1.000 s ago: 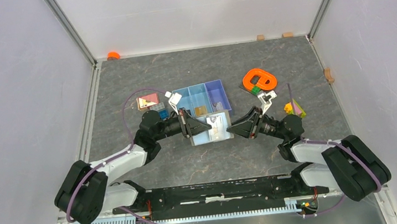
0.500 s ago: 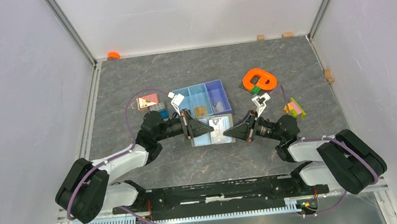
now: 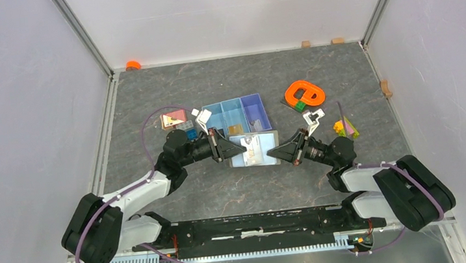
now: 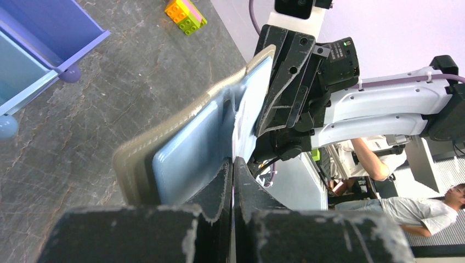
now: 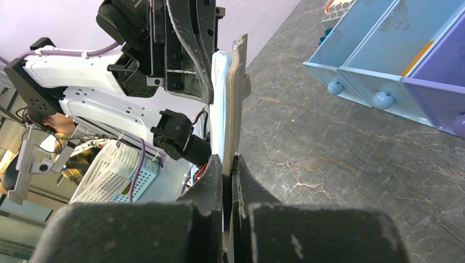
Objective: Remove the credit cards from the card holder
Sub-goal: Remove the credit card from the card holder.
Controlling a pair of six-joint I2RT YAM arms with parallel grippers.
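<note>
Evidently left gripper and right gripper each pinch the card holder (contents unclear).

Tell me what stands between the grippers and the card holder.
Nothing visible does. The left gripper is shut on the white insert at the middle of the open card holder, the right gripper on the holder's right side. The tray lies beyond it, not between.

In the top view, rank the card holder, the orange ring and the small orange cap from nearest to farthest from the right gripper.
1. card holder: clamped in the right gripper, mid-table.
2. orange ring: farther back, slightly right.
3. orange cap: far back-left corner.
</note>
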